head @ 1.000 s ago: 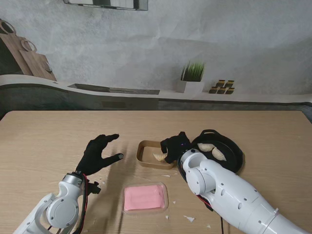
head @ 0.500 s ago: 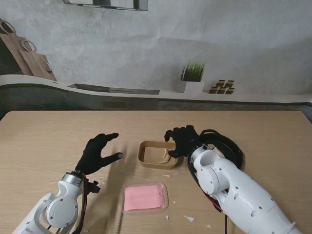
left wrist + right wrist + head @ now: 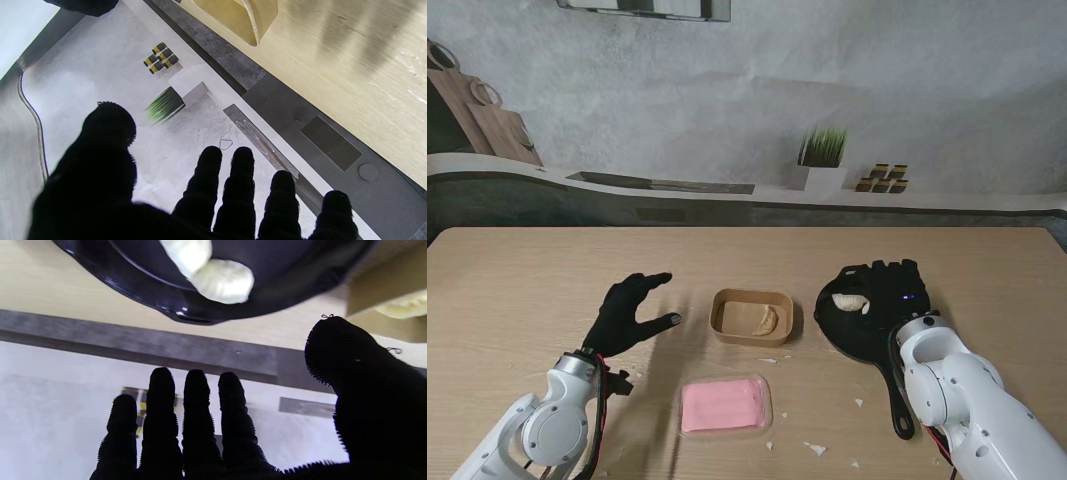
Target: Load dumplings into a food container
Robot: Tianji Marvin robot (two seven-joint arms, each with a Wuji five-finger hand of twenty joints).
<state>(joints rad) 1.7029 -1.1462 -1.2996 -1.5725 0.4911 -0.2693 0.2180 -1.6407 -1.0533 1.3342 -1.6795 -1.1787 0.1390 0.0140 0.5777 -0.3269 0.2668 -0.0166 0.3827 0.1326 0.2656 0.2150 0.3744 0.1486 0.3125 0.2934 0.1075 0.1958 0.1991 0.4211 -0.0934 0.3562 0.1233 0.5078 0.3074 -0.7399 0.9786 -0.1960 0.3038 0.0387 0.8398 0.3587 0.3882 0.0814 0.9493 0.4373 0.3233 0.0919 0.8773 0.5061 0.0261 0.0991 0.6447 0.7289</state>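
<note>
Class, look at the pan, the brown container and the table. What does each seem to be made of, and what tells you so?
Pan: probably coated metal; black and glossy, with highlights along its rim in the right wrist view.
Container: likely kraft paperboard; matte brown, with thin walls.
Table: wood or wood-look laminate; pale, with straight grain lines. Which one cannot be told.
</note>
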